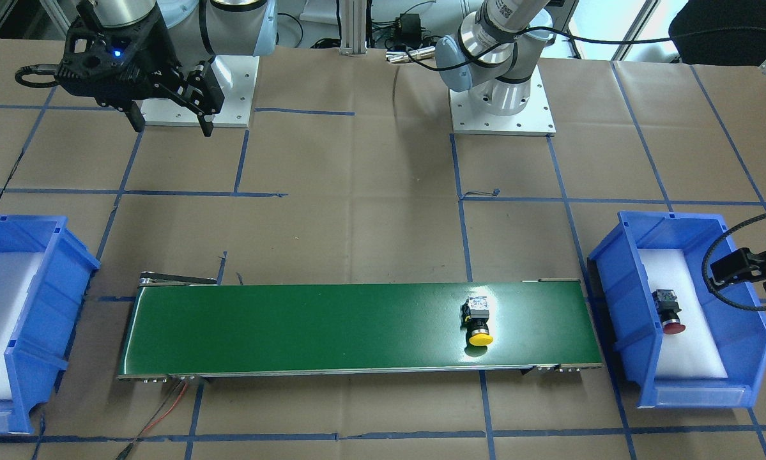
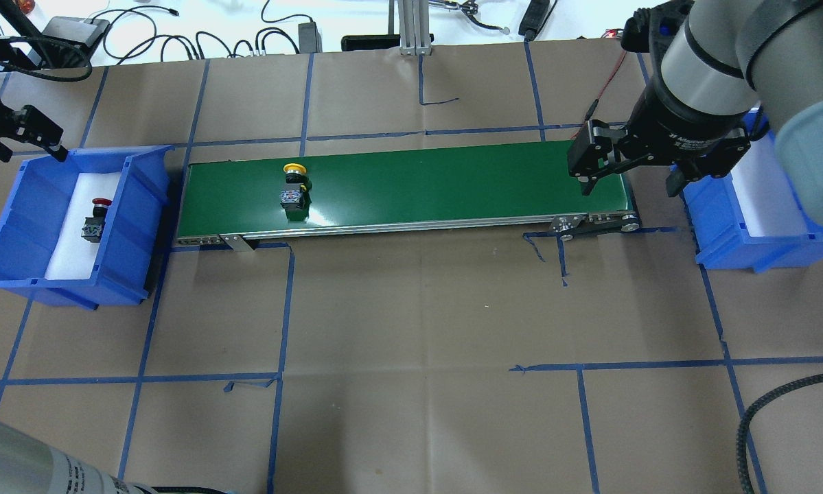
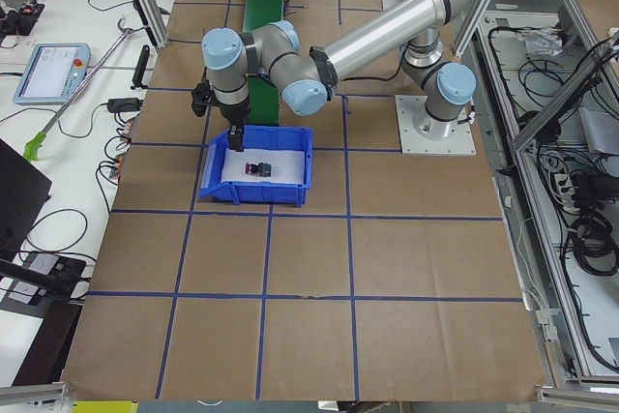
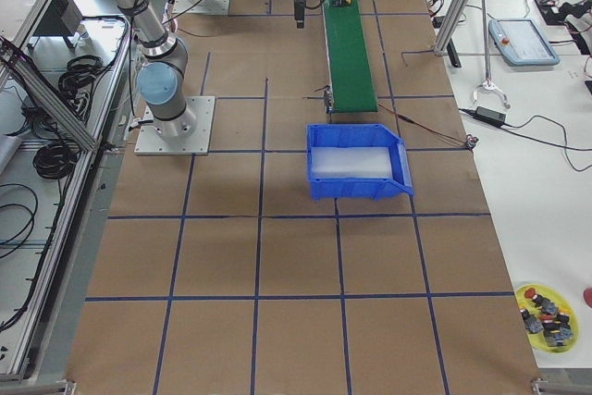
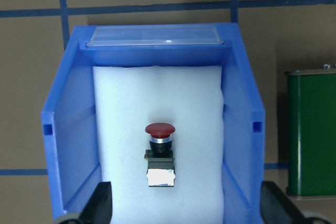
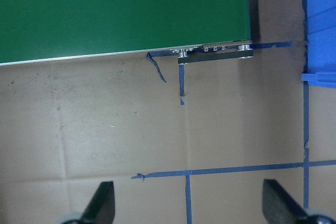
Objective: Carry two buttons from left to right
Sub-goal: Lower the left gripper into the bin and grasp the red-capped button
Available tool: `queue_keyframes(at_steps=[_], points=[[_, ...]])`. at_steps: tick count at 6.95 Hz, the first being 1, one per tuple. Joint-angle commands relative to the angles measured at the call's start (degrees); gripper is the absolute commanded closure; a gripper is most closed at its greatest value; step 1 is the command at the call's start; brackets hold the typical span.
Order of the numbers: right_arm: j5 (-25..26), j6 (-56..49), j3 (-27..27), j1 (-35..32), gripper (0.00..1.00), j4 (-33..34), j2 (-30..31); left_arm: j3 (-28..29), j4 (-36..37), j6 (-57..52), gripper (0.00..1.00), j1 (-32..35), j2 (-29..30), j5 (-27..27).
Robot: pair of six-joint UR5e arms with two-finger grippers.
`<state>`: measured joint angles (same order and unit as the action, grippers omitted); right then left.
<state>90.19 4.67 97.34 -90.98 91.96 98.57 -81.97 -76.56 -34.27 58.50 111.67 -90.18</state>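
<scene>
Yellow button (image 1: 478, 322) lies tipped on the belt (image 1: 293, 326); it could roll
Front view: rolling askew, it might slip the right gripper (image 1: 173, 130), whose fingers are spread. Overhead: the right bin (image 2: 761, 250) holds only foam. Left wrist: the left gripper (image 5: 189, 205), fingers spread, hangs over the red button (image 5: 159, 153) in the left bin (image 5: 68, 129).

The left gripper (image 5: 186, 206) points straight down, its fingers (image 5: 102, 204) spread wide, one at each side of the wrist view. The left arm (image 3: 387, 28) reaches far out from its base, wrist bent down. The right gripper (image 2: 629, 184) also points down, fingers (image 6: 103, 203) wide apart, under a folded right arm (image 2: 710, 65).
</scene>
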Motion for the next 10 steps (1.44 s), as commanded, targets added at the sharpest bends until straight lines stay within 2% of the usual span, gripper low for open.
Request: queue_keyframes(at_steps=[1,4,6,10], points=[[1.7,-0.1,0.1,0.0,0.0,-0.3,0.7,-5.5,4.4,-0.8,0.01,-0.8,-0.8,0.4],[1.3,0.1,0.3,0.0,0.0,-0.1,1.0,-9.5,10.6,-0.7,0.01,-0.9,1.0,0.2],[0.7,0.3,0.3,-0.2,0.0,-0.2,0.8,-15.3,20.7,-0.7,0.01,-0.9,2.4,0.2],[-1.2,0.1,0.5,-1.0,0.0,-0.3,0.0,-16.2,23.0,-0.7,0.01,-1.0,5.0,0.3]])
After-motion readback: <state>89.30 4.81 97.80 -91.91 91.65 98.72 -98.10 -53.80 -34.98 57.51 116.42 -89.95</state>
